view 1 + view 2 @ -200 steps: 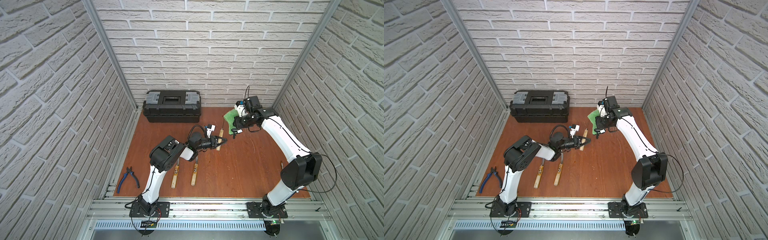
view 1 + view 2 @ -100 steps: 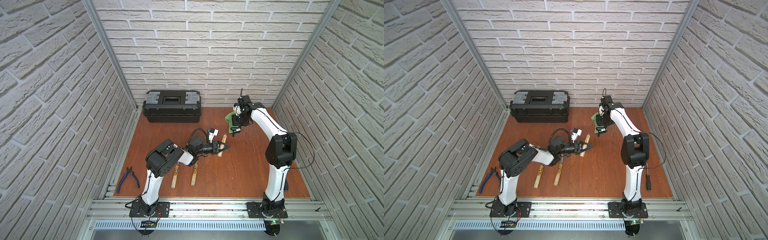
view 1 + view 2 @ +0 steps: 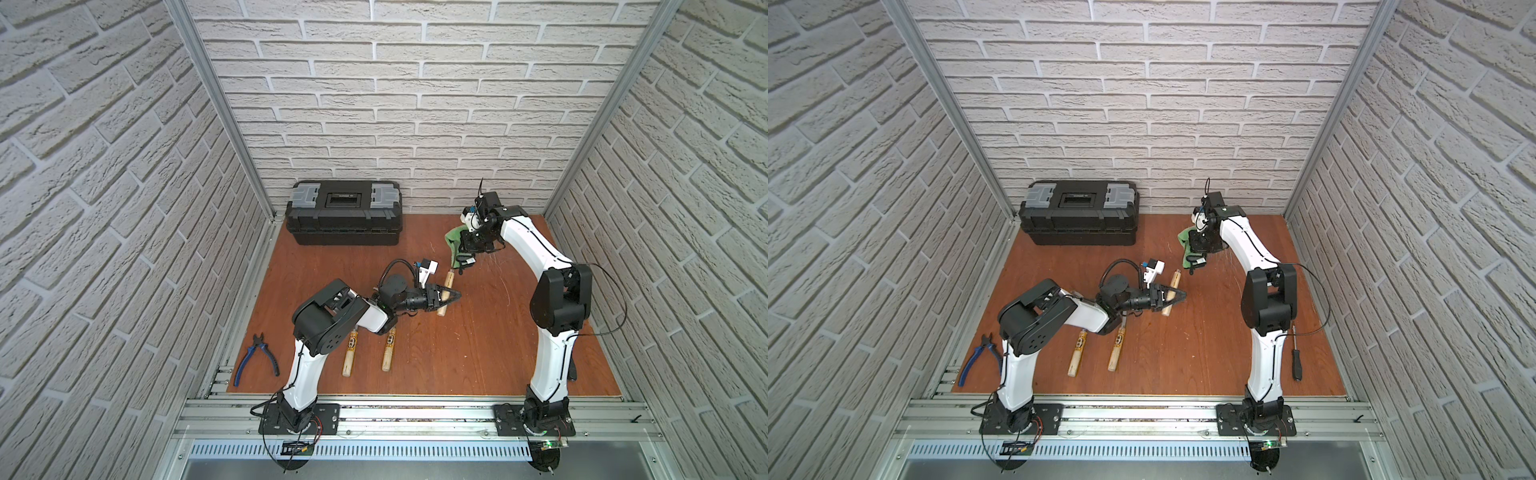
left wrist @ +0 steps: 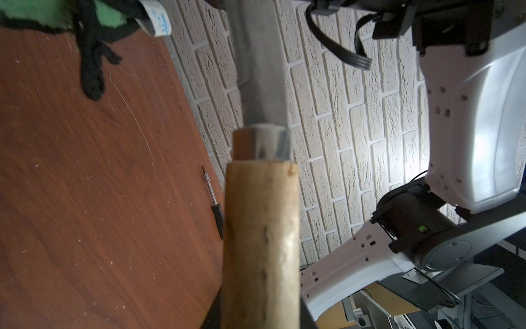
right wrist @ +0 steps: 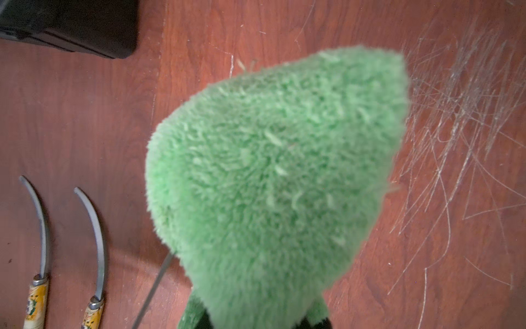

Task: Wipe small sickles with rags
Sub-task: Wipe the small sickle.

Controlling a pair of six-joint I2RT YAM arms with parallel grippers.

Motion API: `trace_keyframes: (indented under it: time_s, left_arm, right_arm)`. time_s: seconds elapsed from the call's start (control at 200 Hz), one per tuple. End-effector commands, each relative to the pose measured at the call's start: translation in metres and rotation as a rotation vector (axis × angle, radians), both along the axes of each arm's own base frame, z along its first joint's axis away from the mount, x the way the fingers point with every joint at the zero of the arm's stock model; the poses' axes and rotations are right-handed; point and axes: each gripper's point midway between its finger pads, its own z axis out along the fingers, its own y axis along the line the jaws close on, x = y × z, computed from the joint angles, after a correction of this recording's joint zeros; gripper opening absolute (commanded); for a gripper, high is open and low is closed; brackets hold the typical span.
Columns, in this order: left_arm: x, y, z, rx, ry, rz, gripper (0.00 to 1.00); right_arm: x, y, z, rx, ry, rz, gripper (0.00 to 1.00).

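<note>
My left gripper (image 3: 451, 296) is shut on the pale wooden handle of one small sickle (image 3: 449, 279) at mid-table. In the left wrist view that handle (image 4: 262, 242) fills the middle, and its grey blade (image 4: 260, 71) runs up toward the rag (image 4: 34, 11). My right gripper (image 3: 469, 245) is shut on the green fluffy rag (image 3: 454, 243) near the back right, with its black strap hanging down. In the right wrist view the rag (image 5: 273, 176) hides the jaws and a thin blade edge (image 5: 155, 287) shows beside it. Two more sickles (image 3: 350, 351) (image 3: 389, 349) lie side by side near the front.
A black toolbox (image 3: 344, 212) stands against the back wall. Blue-handled pliers (image 3: 255, 359) lie at the front left edge. A black screwdriver (image 3: 1296, 363) lies at the front right, beside the right arm's base. Brick walls close in three sides.
The left gripper has shifted slightly toward the front with the sickle. The right arm's elbow has swung in toward the left, while the rag stays near the back right.
</note>
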Motion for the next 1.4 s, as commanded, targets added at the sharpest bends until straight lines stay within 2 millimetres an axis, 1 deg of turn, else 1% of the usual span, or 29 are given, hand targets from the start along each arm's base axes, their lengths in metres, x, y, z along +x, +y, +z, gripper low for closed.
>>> trace_keyframes:
  time_s: [0.0, 0.18, 0.345, 0.49, 0.575, 0.655, 0.71, 0.785, 0.87, 0.935, 0.97, 1.035, 1.12, 1.255, 1.395]
  left_arm:
    - [0.0, -0.004, 0.01, -0.056, -0.057, -0.017, 0.0]
    - [0.008, -0.006, 0.009, -0.059, -0.057, -0.014, 0.0]
    - [0.013, -0.008, 0.013, -0.071, -0.067, -0.023, 0.0]
    - [0.023, -0.003, 0.014, -0.074, -0.074, -0.011, 0.0]
    - [0.033, 0.002, 0.016, -0.077, -0.079, 0.005, 0.0]
    - [0.041, 0.007, 0.018, -0.08, -0.082, 0.017, 0.0]
    - [0.045, 0.01, 0.02, -0.082, -0.084, 0.026, 0.0]
    - [0.045, 0.012, 0.024, -0.087, -0.092, 0.028, 0.0]
    - [0.041, 0.012, 0.027, -0.09, -0.096, 0.026, 0.0]
    - [0.035, 0.011, 0.029, -0.09, -0.098, 0.018, 0.0]
    - [0.031, 0.01, 0.029, -0.089, -0.097, 0.013, 0.0]
    - [0.025, 0.008, 0.029, -0.088, -0.096, 0.005, 0.0]
    - [0.018, 0.004, 0.031, -0.091, -0.098, -0.002, 0.0]
    - [0.012, -0.001, 0.035, -0.099, -0.101, -0.01, 0.0]
    - [0.007, -0.003, 0.041, -0.109, -0.109, -0.02, 0.0]
  right_arm:
    - [-0.004, 0.022, 0.052, 0.11, -0.14, 0.073, 0.03]
    - [-0.019, 0.039, 0.062, 0.181, -0.15, 0.132, 0.03]
    - [-0.032, 0.053, 0.067, 0.218, -0.148, 0.19, 0.03]
    - [-0.046, 0.065, 0.07, 0.247, -0.144, 0.237, 0.03]
    - [-0.057, 0.072, 0.074, 0.277, -0.149, 0.267, 0.03]
    - [-0.065, 0.071, 0.08, 0.282, -0.169, 0.262, 0.03]
    - [-0.066, 0.062, 0.081, 0.247, -0.195, 0.223, 0.02]
    - [-0.062, 0.045, 0.086, 0.203, -0.239, 0.141, 0.03]
    - [-0.053, 0.017, 0.09, 0.125, -0.264, 0.014, 0.03]
    - [-0.046, 0.002, 0.092, 0.07, -0.284, -0.047, 0.03]
    - [-0.041, -0.002, 0.093, 0.059, -0.287, -0.067, 0.03]
    - [-0.031, -0.007, 0.091, 0.045, -0.29, -0.1, 0.03]
    - [-0.016, -0.007, 0.082, 0.044, -0.28, -0.124, 0.03]
    - [0.007, -0.005, 0.071, 0.041, -0.286, -0.133, 0.03]
    - [0.024, -0.002, 0.058, 0.039, -0.27, -0.13, 0.03]
